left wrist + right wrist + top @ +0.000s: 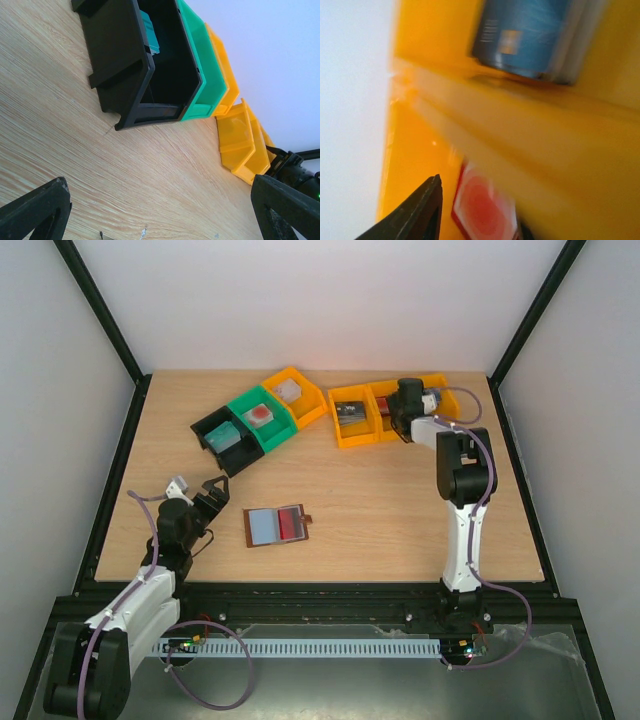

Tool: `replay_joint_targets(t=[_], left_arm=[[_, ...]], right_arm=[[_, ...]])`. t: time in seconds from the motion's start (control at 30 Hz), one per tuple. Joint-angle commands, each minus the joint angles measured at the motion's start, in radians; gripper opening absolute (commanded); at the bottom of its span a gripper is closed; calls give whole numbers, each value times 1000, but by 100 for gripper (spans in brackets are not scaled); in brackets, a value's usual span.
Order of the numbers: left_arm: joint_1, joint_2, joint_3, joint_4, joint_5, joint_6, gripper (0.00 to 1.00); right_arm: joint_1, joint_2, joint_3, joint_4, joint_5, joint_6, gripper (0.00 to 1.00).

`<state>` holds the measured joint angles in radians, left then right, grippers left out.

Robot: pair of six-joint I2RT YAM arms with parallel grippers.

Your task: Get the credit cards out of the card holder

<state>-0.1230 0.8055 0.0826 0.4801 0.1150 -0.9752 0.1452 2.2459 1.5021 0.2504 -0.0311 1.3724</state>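
Fingers of left gripper [210, 492] are spread wide with nothing held, just left of the wallet [278, 526], which is laid open on the table [400, 515] with a red card [291, 523] seen inside. Right gripper [404, 410] is positioned at the far yellow bins [352, 441]; its fingers are partly open.

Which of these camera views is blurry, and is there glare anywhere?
Right wrist view: heavily smeared, the yellow bin soft and streaky. Left wrist view: crisp on the black bin. Top view: even, soft light, the card holder sharp, no harsh glare on the wood.
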Motion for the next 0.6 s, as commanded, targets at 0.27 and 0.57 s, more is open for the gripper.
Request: replay_joint_targets(t=[0.27,0.57], left_arm=[[6,2,-15,23,4,15,99],[14,37,-15,29,9,11,99]], right_arm=[[-7,-190,284,-463,-158,-1684,71],[-59,-224,49,-338,-260,-2613,85]])
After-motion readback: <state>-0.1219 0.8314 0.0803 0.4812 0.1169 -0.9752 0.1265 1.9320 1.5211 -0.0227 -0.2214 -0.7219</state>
